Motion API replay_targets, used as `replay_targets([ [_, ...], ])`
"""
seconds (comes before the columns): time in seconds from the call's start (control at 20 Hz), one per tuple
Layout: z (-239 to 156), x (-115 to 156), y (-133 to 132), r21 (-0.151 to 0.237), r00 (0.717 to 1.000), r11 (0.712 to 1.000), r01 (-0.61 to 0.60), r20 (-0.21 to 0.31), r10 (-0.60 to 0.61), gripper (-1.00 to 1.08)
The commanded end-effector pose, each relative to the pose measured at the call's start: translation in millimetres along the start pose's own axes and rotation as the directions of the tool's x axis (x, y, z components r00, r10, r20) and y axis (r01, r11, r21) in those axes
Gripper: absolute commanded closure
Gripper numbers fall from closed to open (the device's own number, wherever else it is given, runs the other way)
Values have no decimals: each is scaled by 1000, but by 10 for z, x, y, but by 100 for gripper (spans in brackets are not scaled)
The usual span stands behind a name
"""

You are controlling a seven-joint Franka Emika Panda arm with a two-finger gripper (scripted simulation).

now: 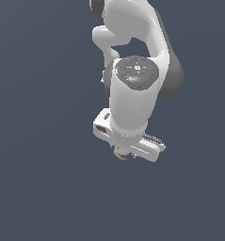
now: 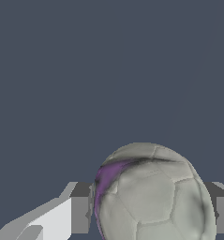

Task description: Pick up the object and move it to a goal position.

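being squeezed between the gripper (image 2: 151, 213) fingers (image 2: 79, 213), the ball (image 2: 153, 197) is getting held tight, seen peeking out under the white hand in the exterior view (image 1: 123, 154).

A plain, flat slate-blue surface (image 1: 38, 141) fills the whole exterior view, edge to edge. It carries no seams, walls, furniture or windows, and nothing marks where floor would meet wall. The light is soft and even, a shade paler toward the lower part of the exterior view. In the wrist view the same dull blue-grey backdrop (image 2: 85, 70) shows, smooth and featureless.
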State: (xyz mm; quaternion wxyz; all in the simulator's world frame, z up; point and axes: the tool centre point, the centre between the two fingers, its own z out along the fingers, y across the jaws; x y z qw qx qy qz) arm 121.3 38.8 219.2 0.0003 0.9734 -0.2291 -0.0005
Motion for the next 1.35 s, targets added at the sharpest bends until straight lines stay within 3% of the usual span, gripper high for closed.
replay_targets([
  [0.0,-246,58,10,0,1000,1000,0,-1,0,108],
  [0.55,-924,241,23,0,1000,1000,0,-1,0,108],
  [1.3,-1130,307,20,1,1000,1000,1,-1,-1,108],
])
